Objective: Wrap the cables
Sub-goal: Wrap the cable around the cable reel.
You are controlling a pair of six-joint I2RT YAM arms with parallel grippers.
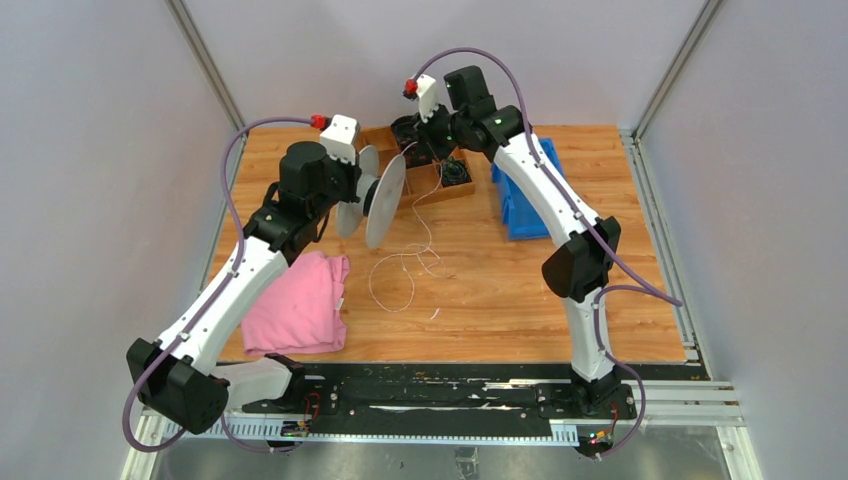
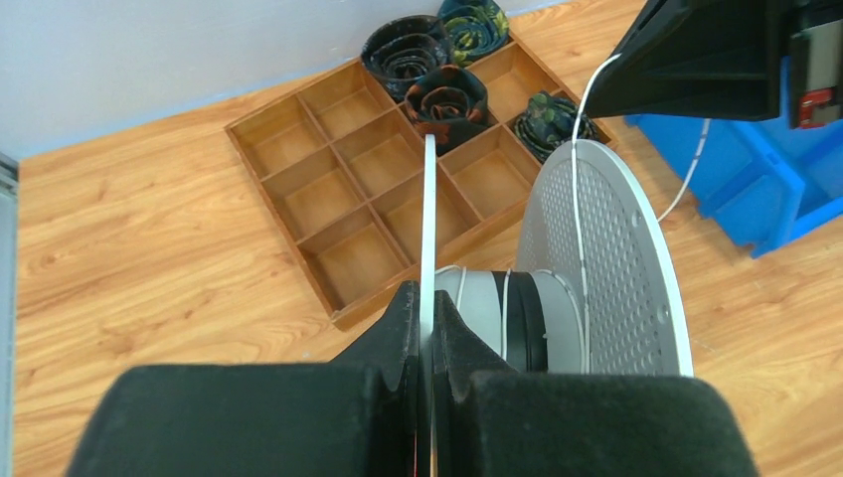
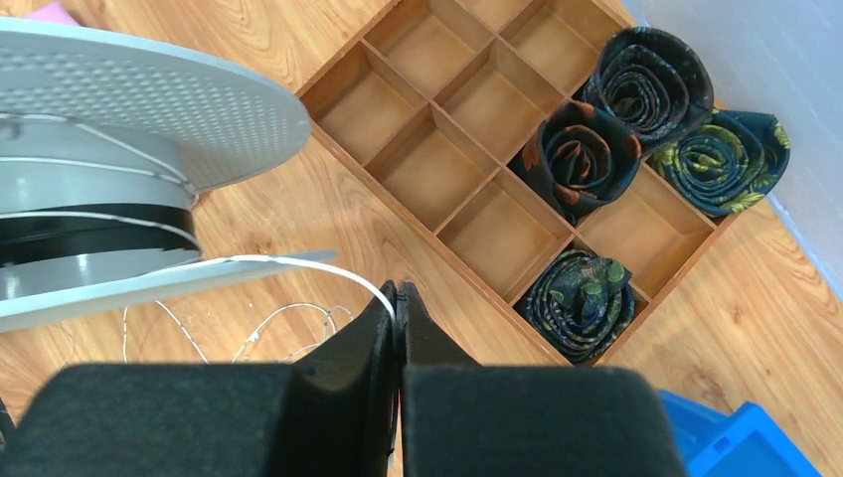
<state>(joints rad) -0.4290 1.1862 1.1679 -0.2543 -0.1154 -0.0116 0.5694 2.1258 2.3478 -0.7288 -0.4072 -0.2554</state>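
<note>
My left gripper (image 2: 425, 298) is shut on the thin edge of one flange of a grey spool (image 2: 606, 258), holding it up above the table (image 1: 500, 290). The spool (image 1: 385, 200) stands on edge in the top view. The thin white cable (image 2: 575, 199) is wound in a few turns round the hub and runs over the perforated flange to my right gripper (image 3: 397, 293), which is shut on it. The cable (image 3: 278, 260) arcs from the spool (image 3: 129, 89) into those jaws. The rest of the cable (image 1: 400, 270) lies in loose loops on the table below the spool.
A wooden divider tray (image 1: 432, 178) at the back holds several dark rolled ties (image 3: 582, 159); it also shows in the left wrist view (image 2: 338, 189). A blue bin (image 1: 525, 195) stands to its right. A pink cloth (image 1: 300, 305) lies at the near left.
</note>
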